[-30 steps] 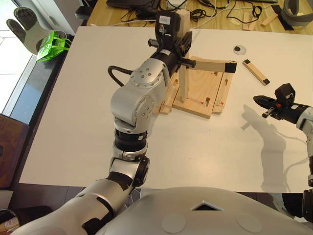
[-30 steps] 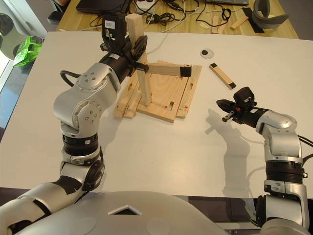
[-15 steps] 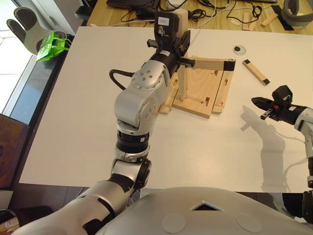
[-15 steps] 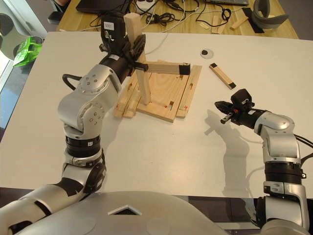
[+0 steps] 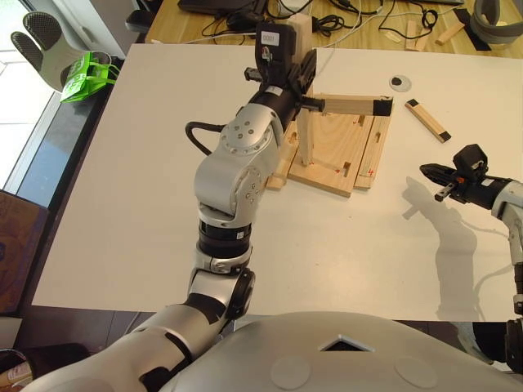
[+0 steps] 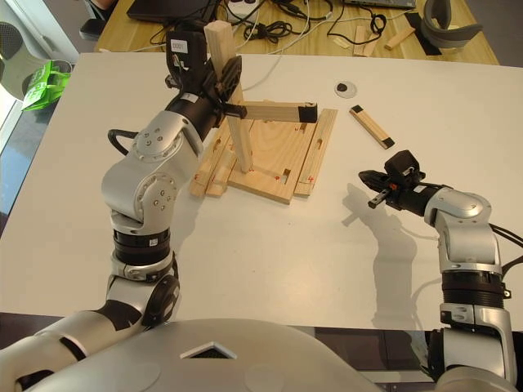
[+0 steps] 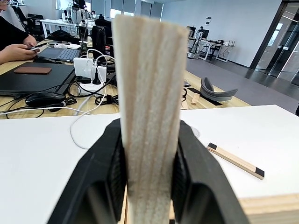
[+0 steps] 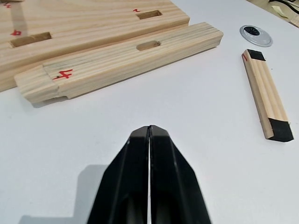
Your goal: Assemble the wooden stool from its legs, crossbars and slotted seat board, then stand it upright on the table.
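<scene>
The slotted seat board [image 6: 282, 159] lies flat at the table's middle back. A wooden leg [image 6: 233, 98] stands upright in it, with a crossbar [image 6: 274, 113] sticking out sideways toward the right. My left gripper [image 6: 219, 77] is shut on the upper part of that upright leg [image 7: 148, 121]. Another leg [image 8: 117, 63] lies flat against the board's right side, and more wooden pieces [image 6: 208, 175] lie at its left edge. A short crossbar with black ends [image 6: 372, 126] lies apart on the table to the right. My right gripper [image 6: 369, 188] hovers shut and empty above the table, right of the board.
A small round plastic googly eye sits behind the loose crossbar. Behind the white table [image 6: 261, 245] stands a wooden desk with cables, a laptop and wood offcuts [image 6: 400, 37]. Bare tabletop stretches across the front and left.
My right gripper has drifted slightly down. The left arm's elbow has shifted a little while its gripper keeps hold of the upright leg.
</scene>
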`<action>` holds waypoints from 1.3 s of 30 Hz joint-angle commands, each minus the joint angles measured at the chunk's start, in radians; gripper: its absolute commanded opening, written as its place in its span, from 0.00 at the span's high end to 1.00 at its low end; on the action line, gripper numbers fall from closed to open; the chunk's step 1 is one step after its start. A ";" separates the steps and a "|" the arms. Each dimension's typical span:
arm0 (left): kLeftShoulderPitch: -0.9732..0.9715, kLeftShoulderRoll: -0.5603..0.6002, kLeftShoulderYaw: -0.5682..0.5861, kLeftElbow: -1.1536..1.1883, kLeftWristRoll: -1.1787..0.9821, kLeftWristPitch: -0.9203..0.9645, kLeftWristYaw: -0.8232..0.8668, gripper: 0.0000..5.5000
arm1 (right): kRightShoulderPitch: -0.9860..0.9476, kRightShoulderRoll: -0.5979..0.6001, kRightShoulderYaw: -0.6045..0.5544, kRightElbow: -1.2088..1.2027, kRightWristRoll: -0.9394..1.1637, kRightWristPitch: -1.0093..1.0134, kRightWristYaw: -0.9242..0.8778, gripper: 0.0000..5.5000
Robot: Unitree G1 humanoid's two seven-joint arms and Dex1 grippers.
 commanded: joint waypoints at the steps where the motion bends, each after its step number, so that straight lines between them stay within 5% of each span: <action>1: 0.013 0.020 -0.020 0.013 0.041 -0.051 -0.014 0.81 | 0.000 -0.002 0.007 -0.005 -0.004 -0.002 -0.003 1.00; 22: 0.009 -0.017 -0.018 0.013 0.062 0.048 -0.028 0.81 | 0.007 -0.005 0.027 0.030 -0.036 -0.064 -0.008 1.00; 27: 0.008 -0.021 -0.020 0.099 0.087 -0.034 -0.026 0.81 | 0.002 -0.007 0.034 0.046 -0.043 -0.083 -0.006 1.00; 39: 0.114 -0.046 -0.043 0.254 0.121 -0.599 -0.092 0.81 | -0.058 -0.033 0.039 0.111 -0.052 -0.107 0.018 1.00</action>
